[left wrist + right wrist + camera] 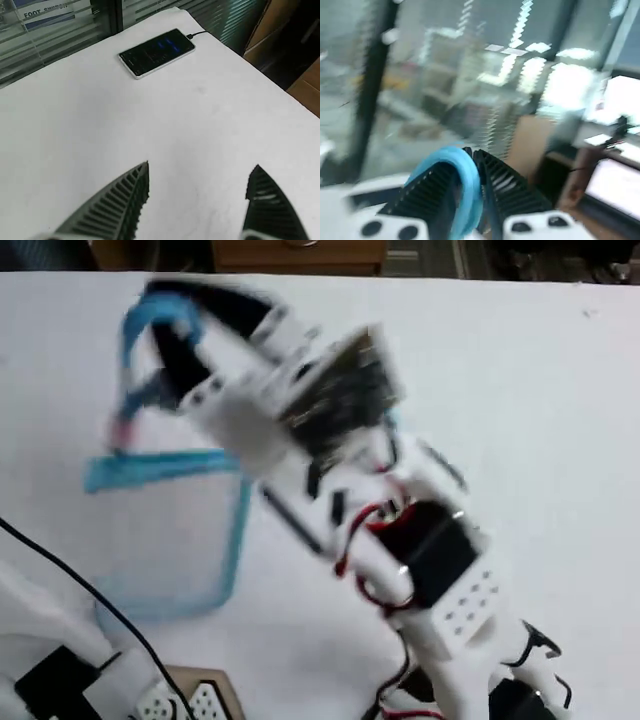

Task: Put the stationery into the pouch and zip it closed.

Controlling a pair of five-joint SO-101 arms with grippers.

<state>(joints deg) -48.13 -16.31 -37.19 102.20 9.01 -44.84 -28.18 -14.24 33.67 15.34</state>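
Observation:
The pouch is clear with blue edging and lies at the table's left in the high view. Its blue strap loops up at the pouch's far end. My right gripper is shut on that strap. In the right wrist view the strap is pinched between the ribbed black fingers of the right gripper, lifted off the table. My left gripper is open over bare white table, holding nothing. A thin dark bar by the pouch's right edge is part of the right arm.
A phone with a cable lies on the table beyond the left gripper. The right arm stretches across the table from the near right. A black cable runs along the near left. Another thin dark bar at the arm's right side is part of the arm.

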